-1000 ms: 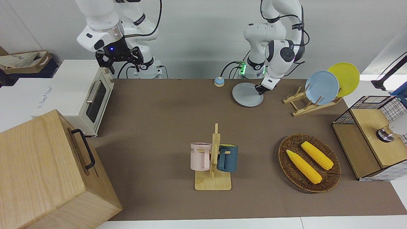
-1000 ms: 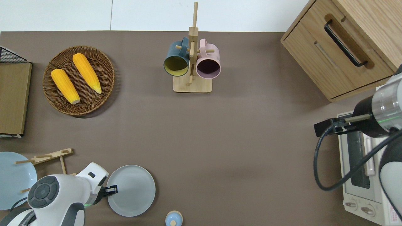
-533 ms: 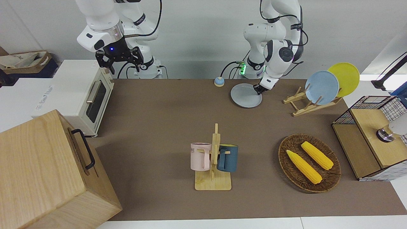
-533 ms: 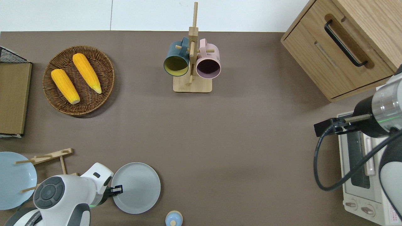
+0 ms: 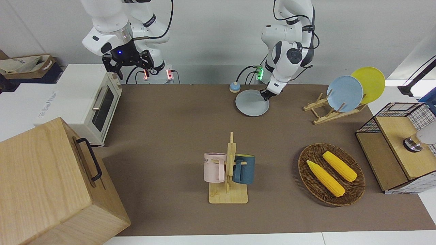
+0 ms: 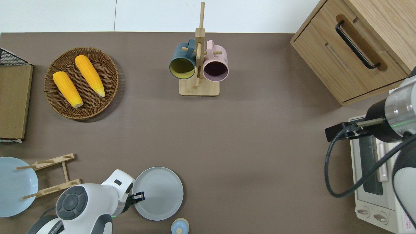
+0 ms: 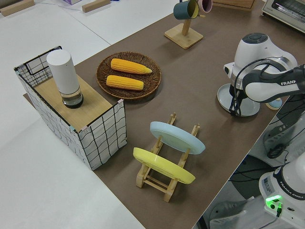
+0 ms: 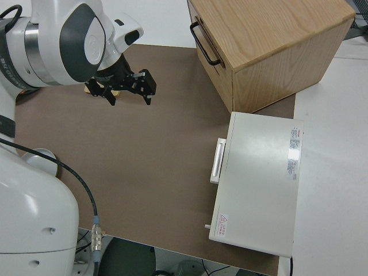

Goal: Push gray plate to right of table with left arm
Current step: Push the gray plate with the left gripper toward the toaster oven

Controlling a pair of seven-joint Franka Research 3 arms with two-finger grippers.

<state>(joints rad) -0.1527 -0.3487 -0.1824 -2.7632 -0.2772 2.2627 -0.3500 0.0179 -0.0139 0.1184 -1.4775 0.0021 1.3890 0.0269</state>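
Observation:
The gray plate lies flat on the brown table close to the robots' edge; it also shows in the overhead view and, partly hidden by the arm, in the left side view. My left gripper is shut on the gray plate's rim. It reaches down to the table and holds the plate's rim on the side toward the left arm's end. My right gripper is open and empty, and that arm is parked.
A small blue bell stands just beside the plate, nearer to the robots. A wooden rack with a sky-blue plate and a yellow plate stands toward the left arm's end. A mug rack, corn basket, toaster oven and wooden cabinet stand elsewhere.
My left gripper has slid toward the right arm's end of the table, moving the gray plate along with it, closer to the blue bell. The right arm has not moved.

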